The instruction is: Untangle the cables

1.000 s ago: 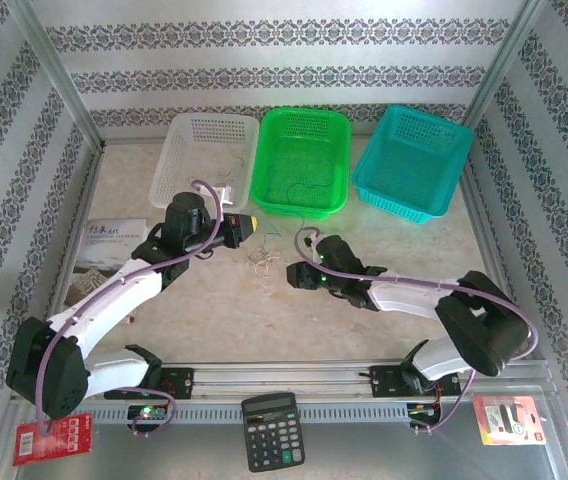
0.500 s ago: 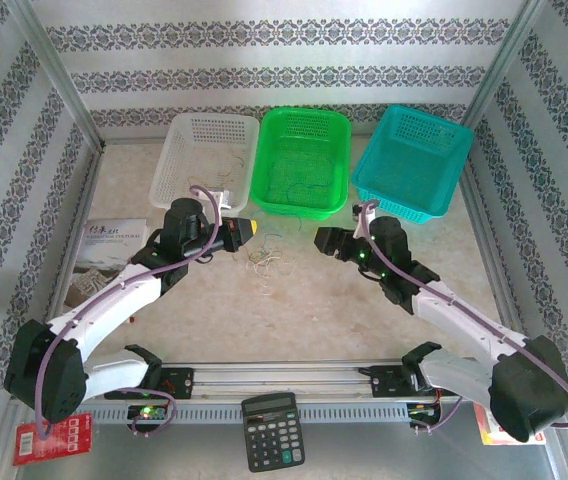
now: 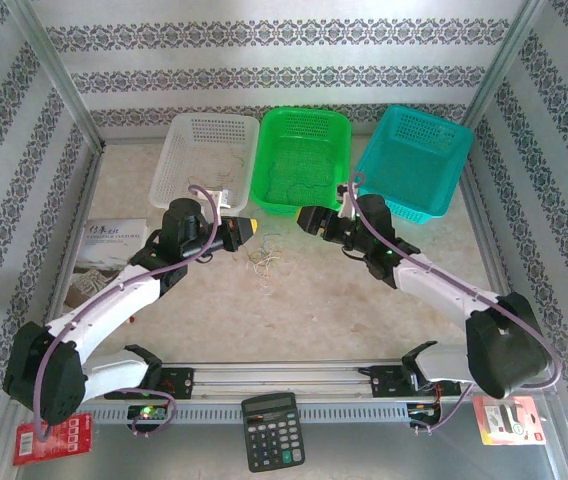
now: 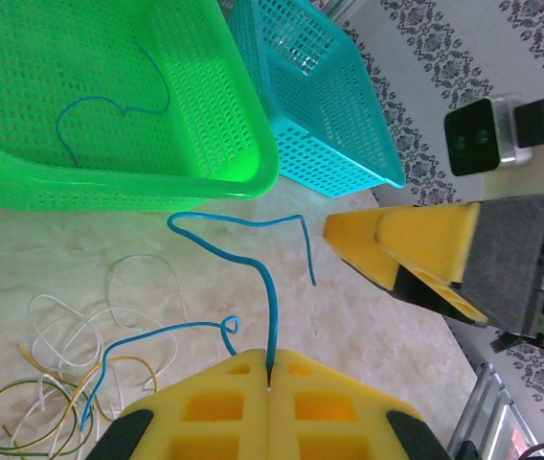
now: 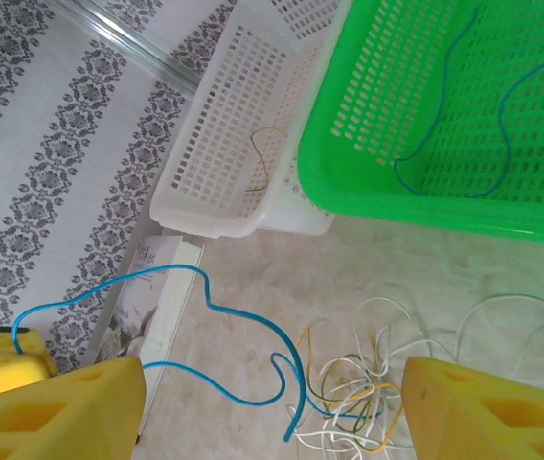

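So the table (image 3: 294, 310) is a beige marbled top with three plastic baskets along the back: white basket (image 3: 169, 160) on the left, green basket (image 3: 299, 210) in the middle, teal basket (image 3: 404, 205) on the right. A loose tangle of thin cables (image 3: 264, 262) lies just in front of the green one, and a booklet (image 3: 104, 245) sits flat near the left edge. On the grey metal strip at the front there's a black calculator (image 3: 272, 430), a red carded pack (image 3: 52, 440) at the left corner and another pack (image 3: 509, 418) at the right.

Bright, even, diffuse light fills the enclosure, leaving only faint, soft shadows on the pale table (image 3: 294, 310). A sheen glints along the green basket (image 4: 243, 177) rim in the left wrist view, where the thin blue cable (image 4: 268, 316) reads sharp.
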Available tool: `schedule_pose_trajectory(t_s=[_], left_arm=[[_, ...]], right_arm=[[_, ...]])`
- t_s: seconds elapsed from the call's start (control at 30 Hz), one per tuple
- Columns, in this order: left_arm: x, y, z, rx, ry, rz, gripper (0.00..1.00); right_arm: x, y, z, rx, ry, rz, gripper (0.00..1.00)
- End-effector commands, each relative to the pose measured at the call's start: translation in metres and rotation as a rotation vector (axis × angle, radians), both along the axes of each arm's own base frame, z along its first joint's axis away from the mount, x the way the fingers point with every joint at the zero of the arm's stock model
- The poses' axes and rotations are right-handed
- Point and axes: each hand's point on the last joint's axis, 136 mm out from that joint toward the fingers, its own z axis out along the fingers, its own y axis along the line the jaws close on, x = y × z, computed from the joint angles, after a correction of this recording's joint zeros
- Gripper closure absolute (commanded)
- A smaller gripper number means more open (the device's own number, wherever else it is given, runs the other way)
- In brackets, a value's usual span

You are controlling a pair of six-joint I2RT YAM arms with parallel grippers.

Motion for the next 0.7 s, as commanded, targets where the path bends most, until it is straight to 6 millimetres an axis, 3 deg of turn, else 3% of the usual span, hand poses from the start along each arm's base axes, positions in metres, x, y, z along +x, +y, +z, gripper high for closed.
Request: schedule_pose_trajectory(t_s=[0.0,0.27,0.4,0.53,0.67], left_arm=[[-0.005,-0.007,0.024,-0.047,-0.069,-0.031,1.0],[-0.005,-0.007,0.027,-0.052,-0.076,-0.031,1.0],[-0.006,-0.007,0.028,-0.054,-0.079,-0.035,1.0],[-0.005,-0.007,0.027,-0.054,-0.078,-0.036,1.0],[-0.006,-0.008,0.026,-0.053,-0.077,-0.039,1.0]], right_arm=[[0.004,0.016,0.018,0.053,-0.041,0.048,0.3],[0.006,0.03,0.007,0.058,-0.02,0.081,0.34],[0.009,0.033,0.006,0.062,-0.017,0.085,0.41],[0.013,0.035,0.009,0.069,-0.019,0.094,0.63],[0.015,0.035,0.012,0.078,-0.021,0.107,0.94]])
